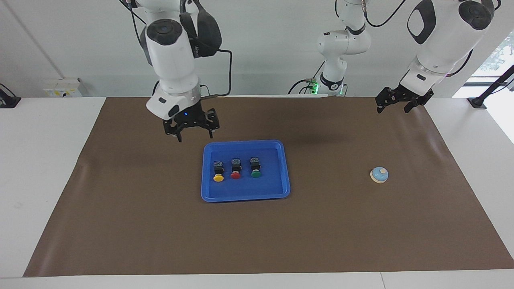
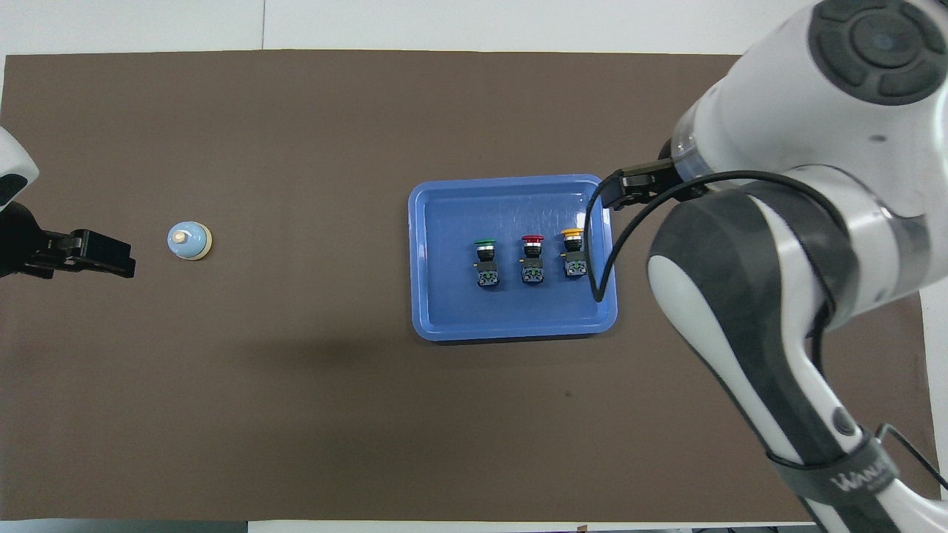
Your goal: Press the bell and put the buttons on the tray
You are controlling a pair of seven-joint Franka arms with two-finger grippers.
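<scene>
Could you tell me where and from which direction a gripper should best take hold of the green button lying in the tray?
Probably by its black blocky body, coming straight down from above. The green button lies on its side in the tray, cap pointing away from the robots, so the body's flat sides face along the row. The red button lies beside it with a gap, which should leave room for a finger.

I see a wide brown mat (image 1: pixel 160 224) spread flat over my white table (image 1: pixel 44 160); a white socket box (image 1: pixel 62 87) sits on the wall.
</scene>
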